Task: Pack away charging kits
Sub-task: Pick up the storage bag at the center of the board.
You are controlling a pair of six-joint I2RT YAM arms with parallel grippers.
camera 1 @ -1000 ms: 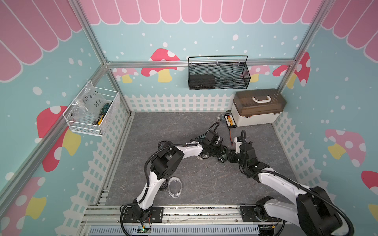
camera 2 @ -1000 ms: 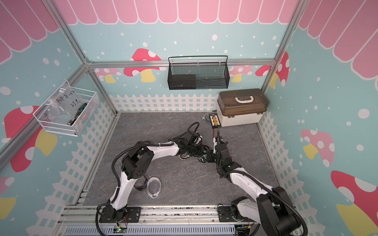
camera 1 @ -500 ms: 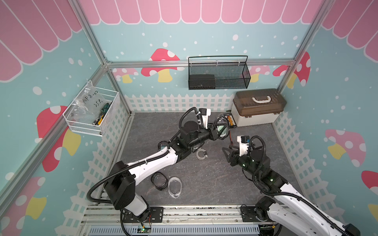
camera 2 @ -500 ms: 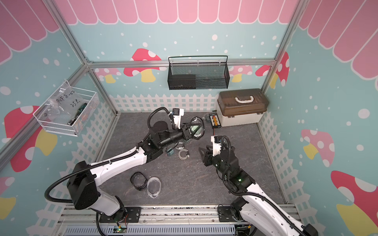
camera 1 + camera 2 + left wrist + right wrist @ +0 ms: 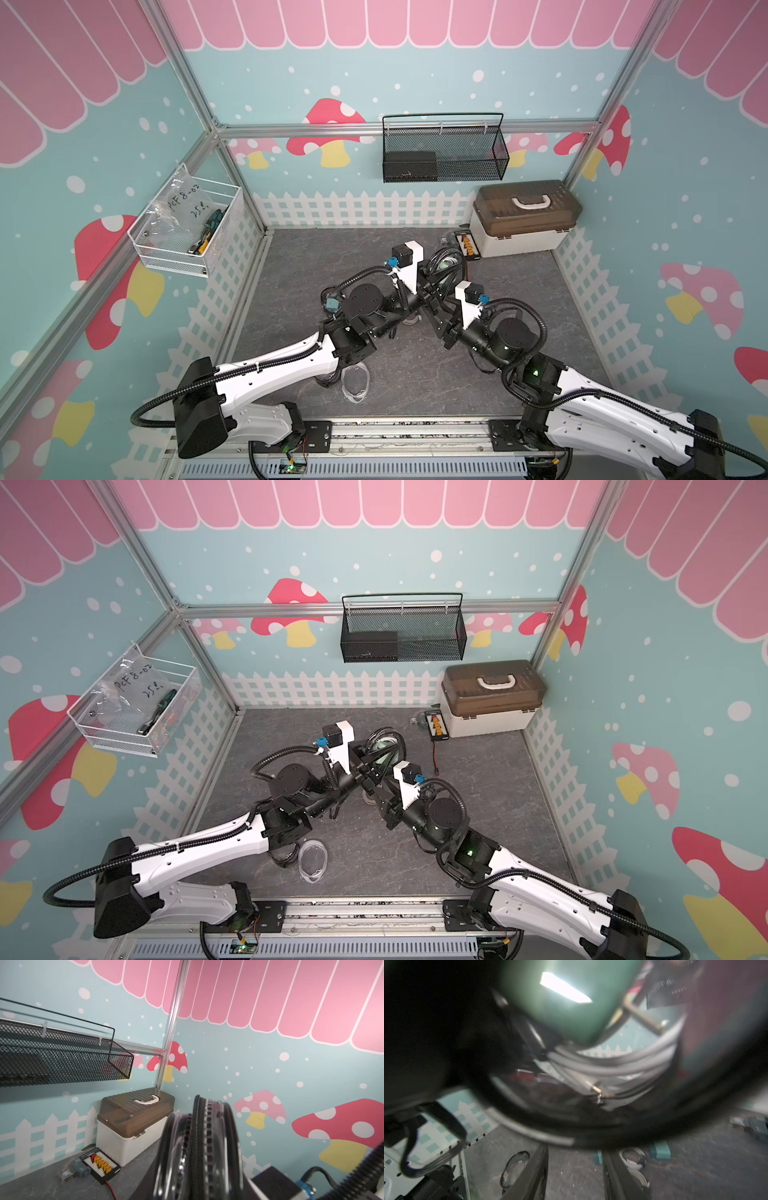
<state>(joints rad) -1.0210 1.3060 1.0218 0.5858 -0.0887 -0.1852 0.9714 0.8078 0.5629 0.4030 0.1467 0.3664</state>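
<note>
Packing one kit; other chargers (image 5: 660, 1150) loose.
Clamps filled black-rimmed pouch (image 5: 199, 1147) in left gripper (image 5: 434, 282); cannot tell right gripper's (image 5: 574, 1149) hold.

The left arm (image 5: 270, 370) and the right arm (image 5: 602, 409) wear glossy white shells dotted with small dark screw holes, joined by black cylindrical motor housings (image 5: 365, 297) and set on black base plates (image 5: 316, 429). Ribbed black cable conduit (image 5: 359, 273) runs along each, and each carries a white wrist camera block (image 5: 411, 259) with a blue connector (image 5: 390, 262). A green light (image 5: 536, 371) glows on the right arm's black joint, and the right gripper (image 5: 574, 1151) shows dark, flat fingers.
</note>
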